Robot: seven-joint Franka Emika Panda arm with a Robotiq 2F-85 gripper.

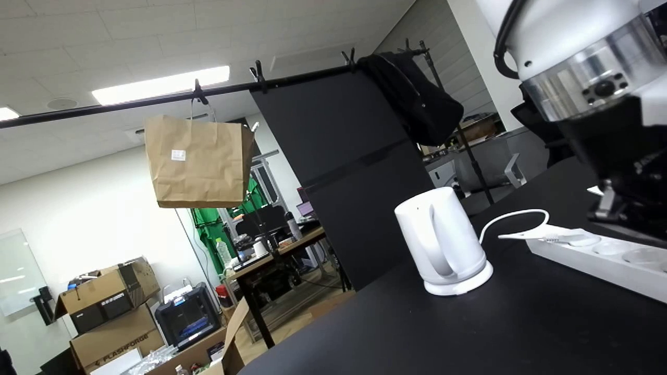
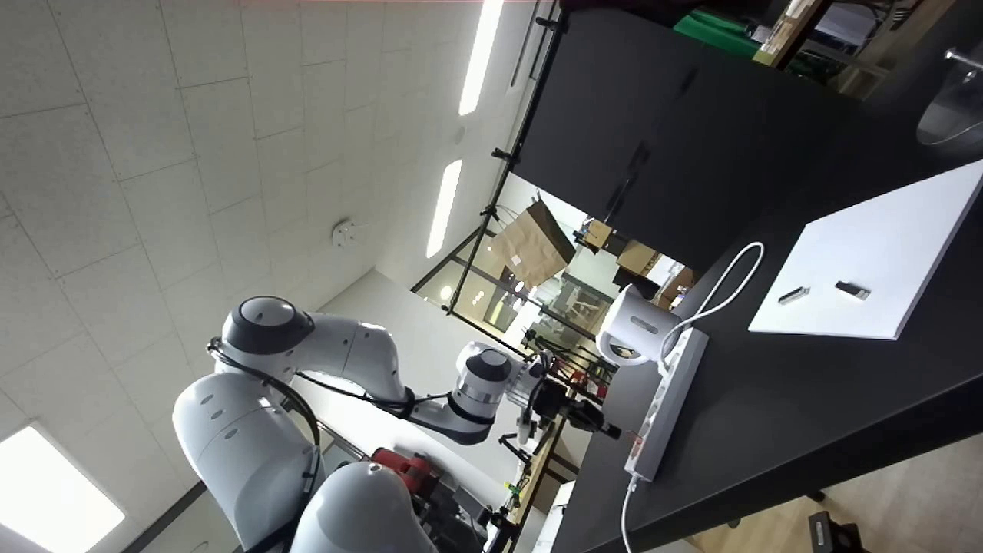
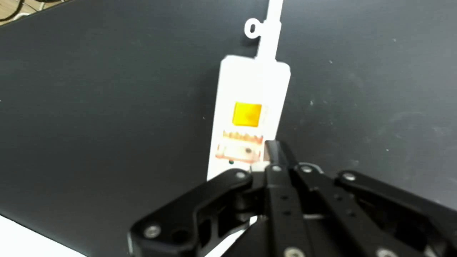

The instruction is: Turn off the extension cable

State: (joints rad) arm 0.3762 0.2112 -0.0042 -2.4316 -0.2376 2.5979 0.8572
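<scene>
The extension cable is a long white power strip lying flat on the black table; it also shows in an exterior view and in the wrist view. A bright yellow-orange switch sits near its corded end. Its white cord leaves from that end. My gripper is shut and empty, close above the switch end. In the wrist view the closed fingertips lie over the strip's side edge, beyond the switch, and cover part of the strip. Whether they touch it I cannot tell.
A white kettle stands beside the strip's far end, its cord plugged in there. A white board with two small dark items lies on the table. The table edge runs near the strip.
</scene>
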